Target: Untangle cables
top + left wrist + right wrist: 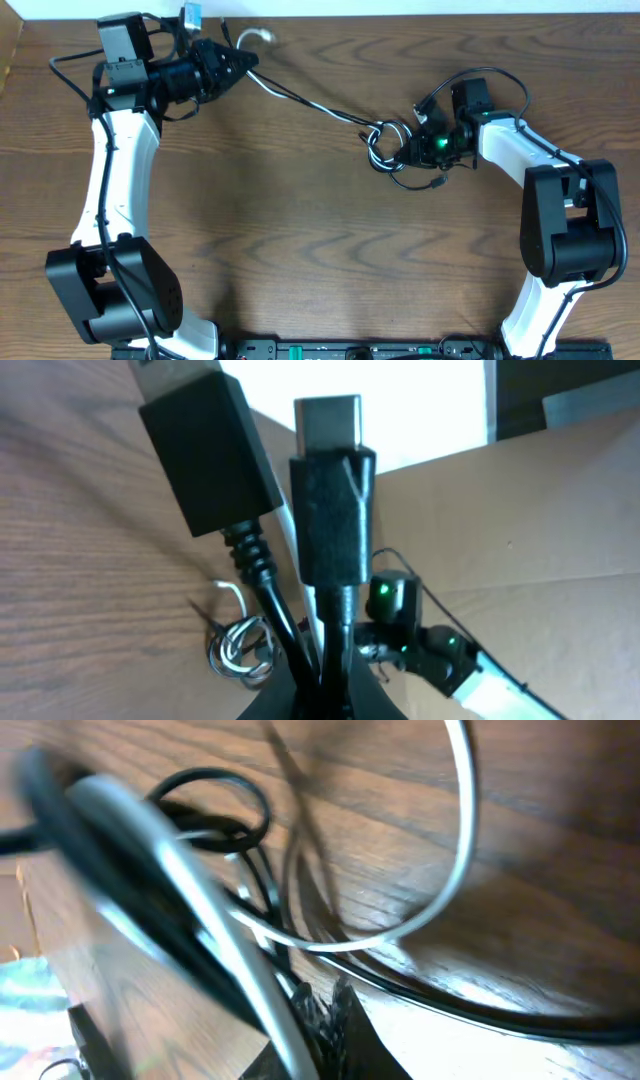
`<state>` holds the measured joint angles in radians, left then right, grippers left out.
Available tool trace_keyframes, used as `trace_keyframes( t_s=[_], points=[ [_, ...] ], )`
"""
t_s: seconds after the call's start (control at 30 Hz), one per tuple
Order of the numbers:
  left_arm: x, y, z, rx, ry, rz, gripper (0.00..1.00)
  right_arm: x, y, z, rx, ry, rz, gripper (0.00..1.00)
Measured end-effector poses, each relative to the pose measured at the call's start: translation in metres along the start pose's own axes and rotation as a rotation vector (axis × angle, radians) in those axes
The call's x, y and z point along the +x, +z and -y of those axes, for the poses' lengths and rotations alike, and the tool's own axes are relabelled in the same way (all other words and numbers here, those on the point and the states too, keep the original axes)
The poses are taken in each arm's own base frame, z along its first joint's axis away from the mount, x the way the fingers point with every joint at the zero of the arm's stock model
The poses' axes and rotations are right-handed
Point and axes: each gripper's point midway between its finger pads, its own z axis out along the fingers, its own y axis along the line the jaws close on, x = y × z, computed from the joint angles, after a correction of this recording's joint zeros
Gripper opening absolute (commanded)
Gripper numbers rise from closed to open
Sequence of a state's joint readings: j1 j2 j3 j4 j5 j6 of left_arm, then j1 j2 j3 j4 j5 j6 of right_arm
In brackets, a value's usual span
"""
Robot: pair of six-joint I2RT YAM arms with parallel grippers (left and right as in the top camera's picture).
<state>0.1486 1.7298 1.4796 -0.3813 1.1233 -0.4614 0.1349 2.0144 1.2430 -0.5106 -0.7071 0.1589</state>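
Black and white cables (320, 108) are running from the left gripper (245, 65), clamping them at eleven o'clock, to a knot (385, 145) at the right gripper (414, 148), two o'clock; its grip cannot be told.

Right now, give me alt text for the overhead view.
White and black cables stretch across a wooden table. The left tool grips them upper left; the right tool sits at their knot right of centre.
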Motion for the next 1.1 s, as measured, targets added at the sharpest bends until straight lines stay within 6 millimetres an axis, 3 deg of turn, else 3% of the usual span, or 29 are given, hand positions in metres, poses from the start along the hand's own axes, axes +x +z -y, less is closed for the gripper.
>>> trace_keyframes(
  t_s=[0.2, 0.23, 0.33, 0.43, 0.5, 0.53, 0.57, 0.7, 0.8, 0.97, 1.1],
  points=[
    [0.040, 0.007, -0.009, -0.040, -0.038, -0.127, 0.17, -0.006, -0.001, -0.005, -0.021, -0.027, 0.020, 0.01],
    [0.055, 0.012, -0.006, -0.040, -0.022, -0.175, 0.23, -0.006, -0.003, -0.006, -0.022, -0.029, 0.023, 0.01],
    [0.073, 0.024, 0.002, -0.024, 0.045, -0.237, 0.38, -0.009, -0.009, -0.011, -0.025, -0.043, 0.040, 0.01],
    [0.085, 0.035, 0.010, -0.002, 0.113, -0.275, 0.66, -0.014, -0.017, -0.019, -0.028, -0.064, 0.064, 0.01],
    [0.090, 0.039, 0.013, 0.004, 0.150, -0.289, 0.71, -0.018, -0.020, -0.022, -0.029, -0.071, 0.075, 0.01],
    [0.091, 0.041, 0.013, -0.003, 0.163, -0.293, 0.73, -0.022, -0.023, -0.024, -0.029, -0.075, 0.084, 0.01],
    [0.092, 0.043, 0.011, -0.017, 0.179, -0.295, 0.82, -0.027, -0.026, -0.027, -0.028, -0.081, 0.097, 0.01],
    [0.087, 0.041, -0.003, -0.130, 0.220, -0.268, 0.89, -0.037, -0.044, -0.028, 0.062, -0.057, 0.125, 0.01],
    [0.079, 0.028, -0.011, -0.264, 0.267, -0.219, 0.98, -0.038, -0.068, -0.028, 0.168, -0.041, 0.143, 0.01],
    [0.067, 0.003, -0.011, -0.426, 0.341, -0.140, 0.99, -0.035, -0.100, -0.033, 0.350, -0.054, 0.170, 0.01],
    [0.069, -0.005, -0.019, -0.494, 0.329, -0.141, 0.99, -0.023, -0.102, -0.039, 0.490, -0.093, 0.149, 0.01]
  ],
)
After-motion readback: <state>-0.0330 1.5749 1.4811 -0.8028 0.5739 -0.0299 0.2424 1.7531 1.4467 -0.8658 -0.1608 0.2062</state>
